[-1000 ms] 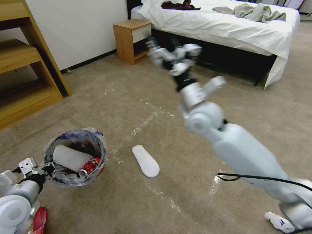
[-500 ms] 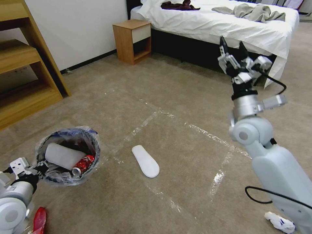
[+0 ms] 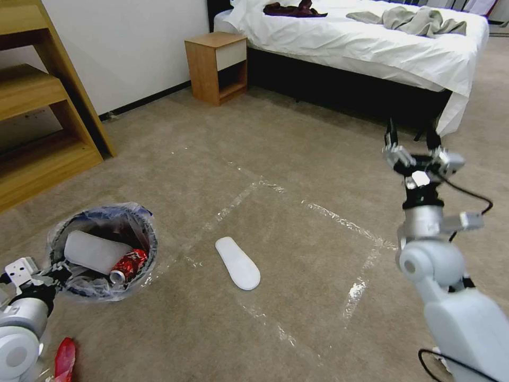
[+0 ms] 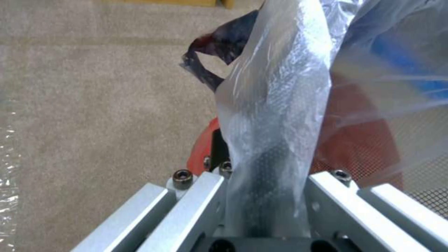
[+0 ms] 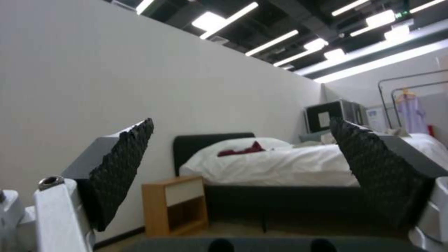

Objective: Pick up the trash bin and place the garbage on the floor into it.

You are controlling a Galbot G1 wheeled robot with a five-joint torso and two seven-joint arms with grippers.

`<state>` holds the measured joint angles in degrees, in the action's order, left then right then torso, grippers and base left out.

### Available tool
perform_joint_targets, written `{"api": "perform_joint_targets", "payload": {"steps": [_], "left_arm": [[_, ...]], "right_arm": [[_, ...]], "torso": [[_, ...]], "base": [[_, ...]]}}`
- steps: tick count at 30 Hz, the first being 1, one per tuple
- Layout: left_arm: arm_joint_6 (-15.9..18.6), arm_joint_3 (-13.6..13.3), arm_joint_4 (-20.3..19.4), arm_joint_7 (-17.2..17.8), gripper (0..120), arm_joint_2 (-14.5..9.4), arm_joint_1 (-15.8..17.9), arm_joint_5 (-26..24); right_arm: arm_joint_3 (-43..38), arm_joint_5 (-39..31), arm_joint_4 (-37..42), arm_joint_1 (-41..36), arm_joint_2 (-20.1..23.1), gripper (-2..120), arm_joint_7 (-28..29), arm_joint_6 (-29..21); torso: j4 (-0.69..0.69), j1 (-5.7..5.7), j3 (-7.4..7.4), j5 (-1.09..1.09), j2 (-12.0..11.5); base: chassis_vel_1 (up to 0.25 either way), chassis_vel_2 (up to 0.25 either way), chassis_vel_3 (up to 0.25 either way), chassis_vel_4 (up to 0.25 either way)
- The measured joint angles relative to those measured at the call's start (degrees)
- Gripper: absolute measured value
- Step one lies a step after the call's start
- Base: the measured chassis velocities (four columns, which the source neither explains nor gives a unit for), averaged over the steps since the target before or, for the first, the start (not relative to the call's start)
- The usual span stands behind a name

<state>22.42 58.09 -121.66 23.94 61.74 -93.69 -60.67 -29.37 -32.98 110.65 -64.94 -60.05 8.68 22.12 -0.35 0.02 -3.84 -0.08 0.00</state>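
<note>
The trash bin (image 3: 79,289), a red bucket with a clear blue-printed liner (image 4: 275,105), hangs at the lower left above the floor (image 3: 297,223). My left gripper (image 3: 57,273) is shut on its rim and liner, and its red wall (image 4: 359,147) shows close up in the left wrist view. Inside lie a white slipper (image 3: 95,252) and a red can (image 3: 125,263). More garbage is on the carpet: another white slipper (image 3: 237,263) in the taped square and a red wrapper (image 3: 64,359) by my left arm. My right gripper (image 3: 412,137) is raised at the right, open and holding nothing (image 5: 243,164).
A wooden shelf unit (image 3: 37,122) stands at the left. A nightstand (image 3: 216,66) and a white bed (image 3: 371,45) line the back. A black cable (image 3: 442,367) loops by my right arm. Shiny tape strips (image 3: 339,222) cross the carpet.
My right arm has swung from the centre to the right and come lower, its gripper still open. The left gripper has carried the bin slightly left and up.
</note>
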Motion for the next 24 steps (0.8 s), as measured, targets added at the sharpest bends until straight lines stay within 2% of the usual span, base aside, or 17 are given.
{"api": "perform_joint_targets", "payload": {"steps": [3,11,19,24], "left_arm": [[-0.09,0.16,0.00,-0.07,1,0.28,-0.25,0.19],[-0.18,0.24,-0.50,-0.15,1,0.98,-0.68,0.61],[-0.65,0.18,-0.33,-0.66,1,1.70,-1.20,1.85],[-0.77,0.17,-0.21,-0.77,1,1.87,-1.37,2.07]], "right_arm": [[-0.41,1.22,-0.24,-3.33,-1.97,97,-1.64,3.28],[1.42,5.43,-4.82,-6.87,-3.48,97,-3.69,7.95],[3.37,10.58,-8.29,-8.95,-5.60,97,-2.44,9.54],[3.13,12.39,-6.40,-10.14,-6.14,97,-1.47,8.43]], "torso": [[0.00,0.00,0.00,0.00,0.00],[-0.01,0.00,0.00,-0.01,0.00],[0.00,0.00,-0.01,0.00,0.00],[0.00,0.00,0.00,-0.01,0.00]], "base": [[0.000,0.000,0.000,0.000],[0.000,0.000,0.000,0.000],[0.000,0.000,0.000,0.000],[0.000,0.000,0.000,0.000]]}}
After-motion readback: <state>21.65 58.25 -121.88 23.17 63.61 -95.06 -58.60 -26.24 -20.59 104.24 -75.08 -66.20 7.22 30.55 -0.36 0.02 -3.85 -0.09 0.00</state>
